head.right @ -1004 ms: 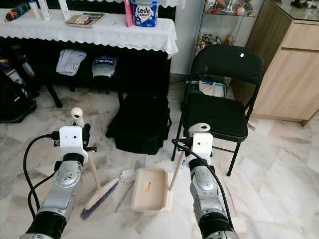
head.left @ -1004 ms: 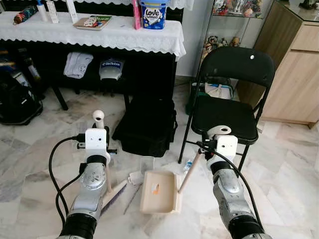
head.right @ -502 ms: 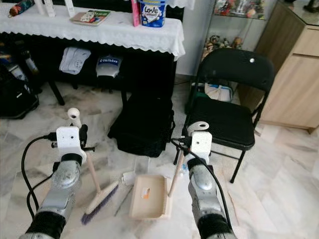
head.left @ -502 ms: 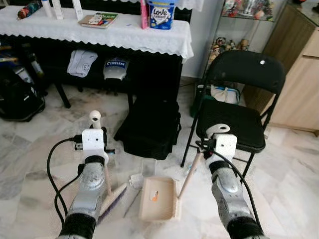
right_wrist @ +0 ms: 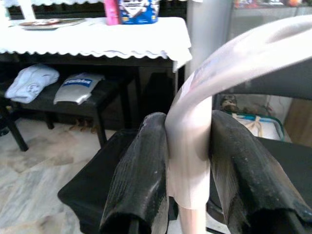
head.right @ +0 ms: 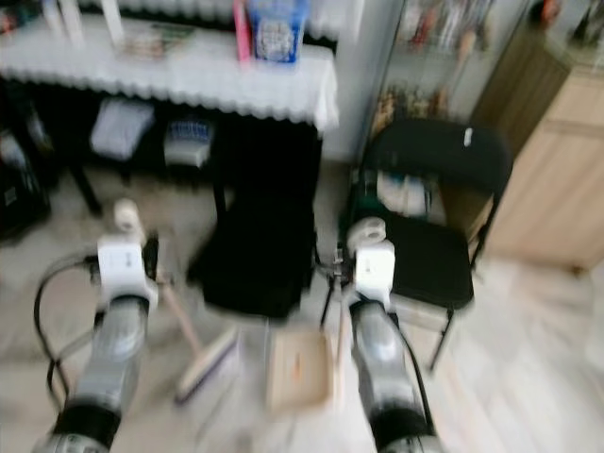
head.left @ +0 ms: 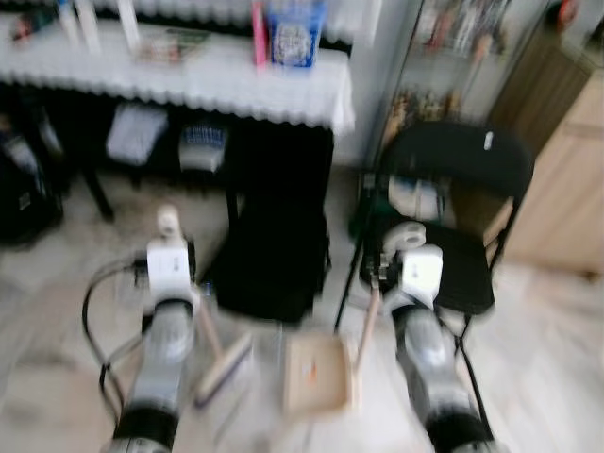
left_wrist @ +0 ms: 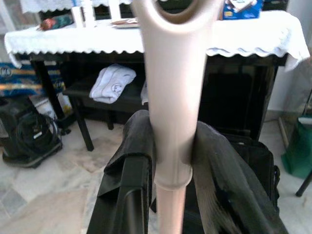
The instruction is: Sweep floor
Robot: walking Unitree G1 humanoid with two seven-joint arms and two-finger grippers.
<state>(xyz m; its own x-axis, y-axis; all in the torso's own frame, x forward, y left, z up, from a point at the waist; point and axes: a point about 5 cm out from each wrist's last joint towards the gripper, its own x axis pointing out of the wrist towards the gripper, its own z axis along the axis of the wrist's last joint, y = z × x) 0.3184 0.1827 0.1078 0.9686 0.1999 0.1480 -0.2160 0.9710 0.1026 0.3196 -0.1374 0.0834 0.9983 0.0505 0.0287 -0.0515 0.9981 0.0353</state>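
The head views are blurred. My left gripper [left_wrist: 173, 161] is shut on the pale handle of a broom [left_wrist: 173, 87]. The broom's brush head [head.left: 225, 366] rests on the marble floor in front of me on the left. My right gripper [right_wrist: 187, 161] is shut on the curved pale handle of a beige dustpan [head.left: 316, 377]. The dustpan lies flat on the floor just right of the brush, with a small orange scrap inside it. Both arms are held out ahead of me, side by side.
A black bag [head.left: 274, 255] stands on the floor straight ahead, under a table with a white lace cloth [head.left: 189, 80]. A black folding chair [head.left: 453, 217] is at the right, a wooden cabinet [head.left: 557, 189] beyond it. Another dark bag [head.left: 19, 203] sits at far left.
The head views have shifted and gone blurry, so the camera is moving. Both grippers keep the same hold on broom and dustpan, which stay side by side on the floor.
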